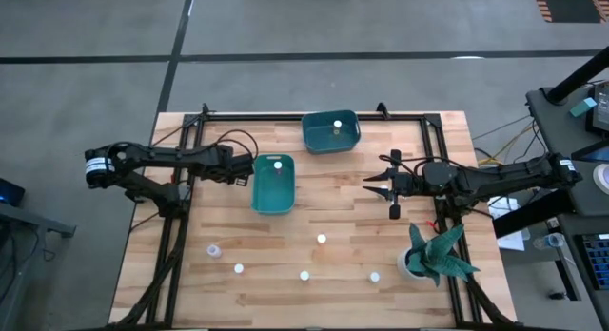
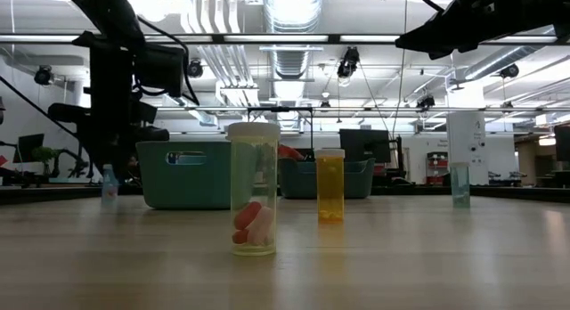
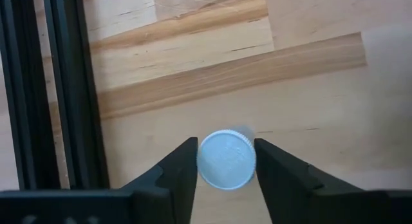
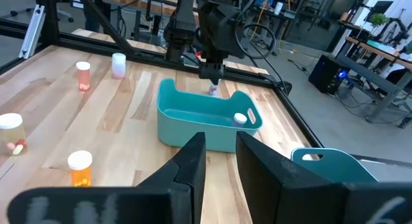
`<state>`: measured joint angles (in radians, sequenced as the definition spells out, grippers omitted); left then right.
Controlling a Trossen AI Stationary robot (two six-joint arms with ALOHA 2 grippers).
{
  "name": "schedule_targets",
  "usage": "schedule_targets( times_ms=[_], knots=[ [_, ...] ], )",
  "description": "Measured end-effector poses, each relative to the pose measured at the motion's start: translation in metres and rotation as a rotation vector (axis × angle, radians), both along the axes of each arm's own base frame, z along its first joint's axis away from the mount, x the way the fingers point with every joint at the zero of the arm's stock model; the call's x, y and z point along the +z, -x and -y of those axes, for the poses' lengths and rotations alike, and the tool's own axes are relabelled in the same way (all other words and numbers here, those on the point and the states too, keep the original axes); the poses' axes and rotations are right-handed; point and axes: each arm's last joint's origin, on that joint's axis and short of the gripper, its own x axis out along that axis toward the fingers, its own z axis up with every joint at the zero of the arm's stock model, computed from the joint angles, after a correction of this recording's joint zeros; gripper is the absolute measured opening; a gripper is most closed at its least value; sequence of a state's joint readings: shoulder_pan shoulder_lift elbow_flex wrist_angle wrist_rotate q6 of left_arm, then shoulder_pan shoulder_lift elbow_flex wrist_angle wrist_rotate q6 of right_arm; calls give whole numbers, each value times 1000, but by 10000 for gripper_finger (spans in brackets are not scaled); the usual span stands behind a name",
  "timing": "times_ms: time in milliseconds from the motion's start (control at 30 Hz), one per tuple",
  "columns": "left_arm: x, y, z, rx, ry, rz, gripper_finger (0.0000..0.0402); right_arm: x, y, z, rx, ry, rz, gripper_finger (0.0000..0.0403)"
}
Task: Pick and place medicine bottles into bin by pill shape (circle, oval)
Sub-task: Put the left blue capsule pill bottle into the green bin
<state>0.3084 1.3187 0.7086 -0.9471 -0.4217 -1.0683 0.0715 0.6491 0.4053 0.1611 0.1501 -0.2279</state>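
Note:
My left gripper (image 4: 211, 74) points down just left of the nearer teal bin (image 1: 273, 186) and is shut on a small white-capped bottle (image 3: 225, 159). One bottle (image 1: 278, 165) lies in that bin, and another bottle (image 1: 337, 125) is in the far teal bin (image 1: 331, 133). Several bottles stand upright on the near part of the table, among them a clear bottle (image 2: 254, 190) and an orange bottle (image 2: 330, 185). My right gripper (image 1: 383, 185) hovers right of the bins, slightly open and empty. My left gripper pinches the bottle by the sides of its white cap (image 3: 203, 161) between its two fingers, coming from above and pointing down. The bottle stands upright below the fingers (image 4: 212, 90). Its cap hides its lower end, so I cannot tell if it is off the table.
A teal-leaved plant in a white pot (image 1: 436, 255) stands at the near right corner. A black frame (image 1: 195, 131) runs along the table's left, far and right edges. Bare wood lies between the bins and the row of bottles near the front.

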Motion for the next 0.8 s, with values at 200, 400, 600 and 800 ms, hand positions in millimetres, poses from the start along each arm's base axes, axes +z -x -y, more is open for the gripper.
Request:
schedule_targets(
  times_ms=[200, 400, 600, 800],
  knots=[
    [2, 1, 0, -1, -1, 7, 88, 0, 0, 0, 0, 0, 0, 77],
    [15, -5, -1, -35, -5, 28, 96, 0, 0, 0, -1, -1, 0, 77],
    [48, -20, -2, -121, -30, 85, 94, 0, 0, 0, -1, -2, 0, 77],
    [83, -34, 1, -220, -63, 149, 93, 0, 0, 0, -1, -3, 0, 77]
  ],
)
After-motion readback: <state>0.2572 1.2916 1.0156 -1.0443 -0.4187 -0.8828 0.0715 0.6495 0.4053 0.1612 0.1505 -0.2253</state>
